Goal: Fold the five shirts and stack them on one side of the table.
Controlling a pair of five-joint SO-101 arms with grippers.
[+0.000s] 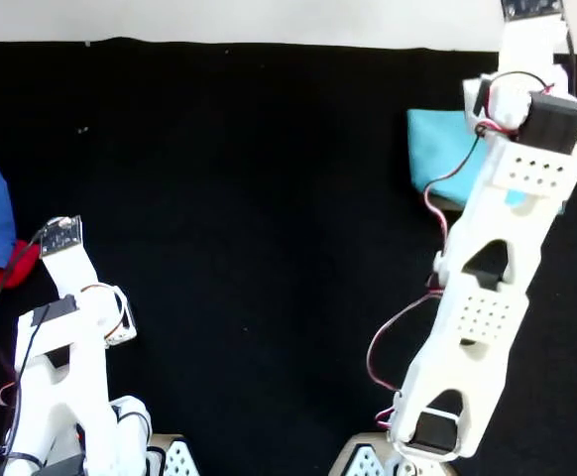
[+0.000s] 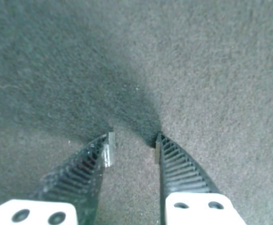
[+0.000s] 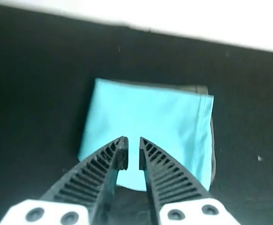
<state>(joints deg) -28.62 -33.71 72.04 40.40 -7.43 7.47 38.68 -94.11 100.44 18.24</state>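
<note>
Felt under gaping left end effector; turquoise shirt under ajar right end effector.

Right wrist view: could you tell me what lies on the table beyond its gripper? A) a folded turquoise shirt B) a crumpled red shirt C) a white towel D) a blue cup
A: a flat, folded turquoise shirt lies on the black table past the right gripper.

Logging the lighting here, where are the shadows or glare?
Left wrist view: a dark shadow spreads over the table ahead of the left gripper. Right wrist view: the turquoise shirt is evenly lit, a white strip glares behind. High view: no glare on the table.
</note>
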